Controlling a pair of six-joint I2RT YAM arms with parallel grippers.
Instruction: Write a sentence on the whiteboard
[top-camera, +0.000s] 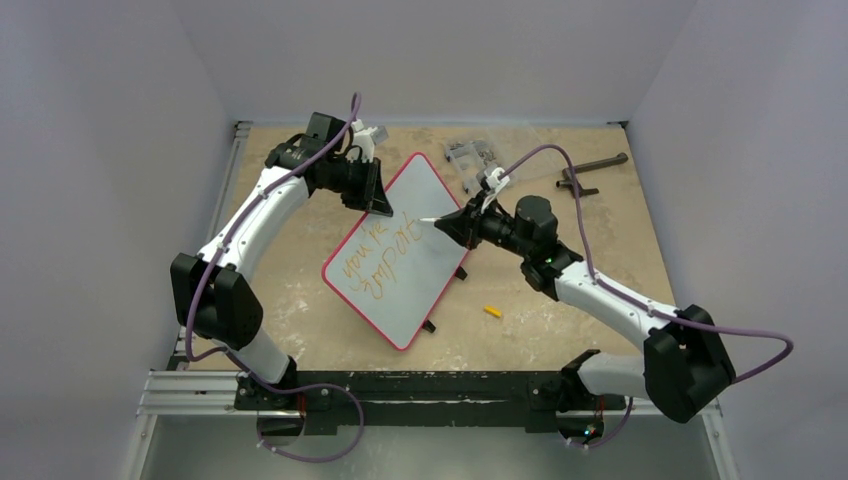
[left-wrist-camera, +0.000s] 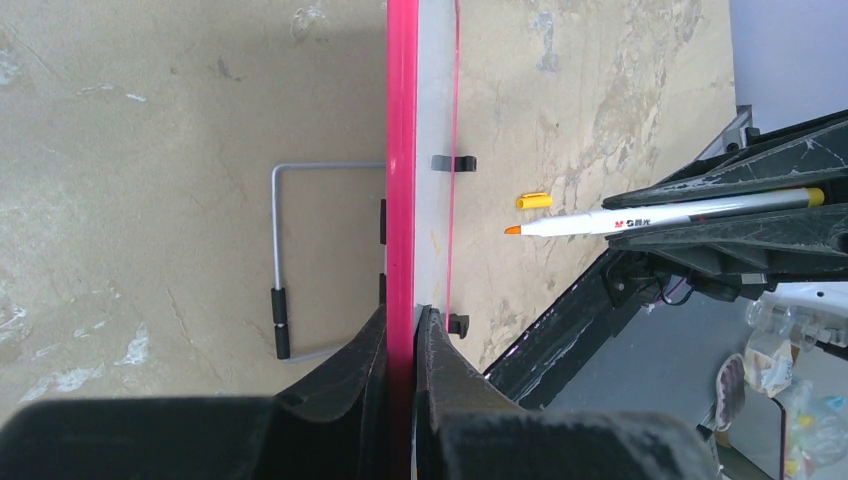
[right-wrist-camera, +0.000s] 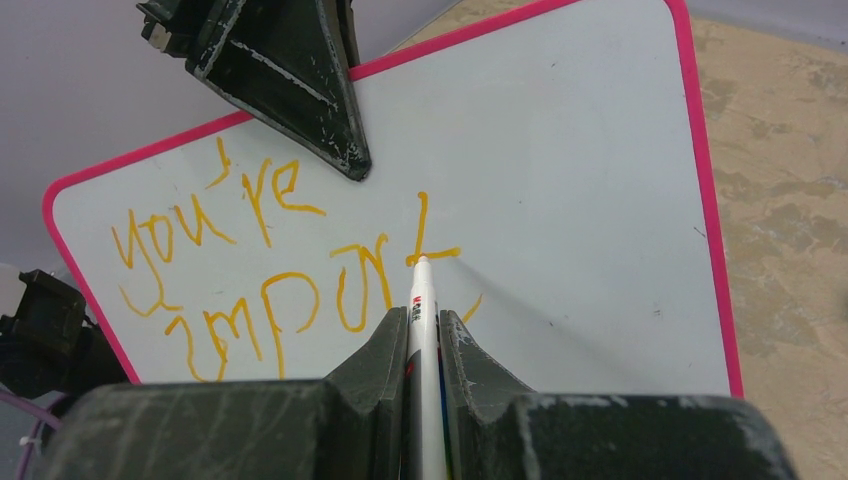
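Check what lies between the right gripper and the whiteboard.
Only the marker, clamped in the right gripper, its tip aimed at the whiteboard beside the sentence's last stroke; the right wrist view shows it.

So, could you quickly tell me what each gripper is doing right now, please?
Left gripper: closed on the whiteboard, at its rim.
Right gripper: closed on the marker.

Plain pale walls (top-camera: 100, 150), mottled tan tabletop (top-camera: 560, 340), soft even light
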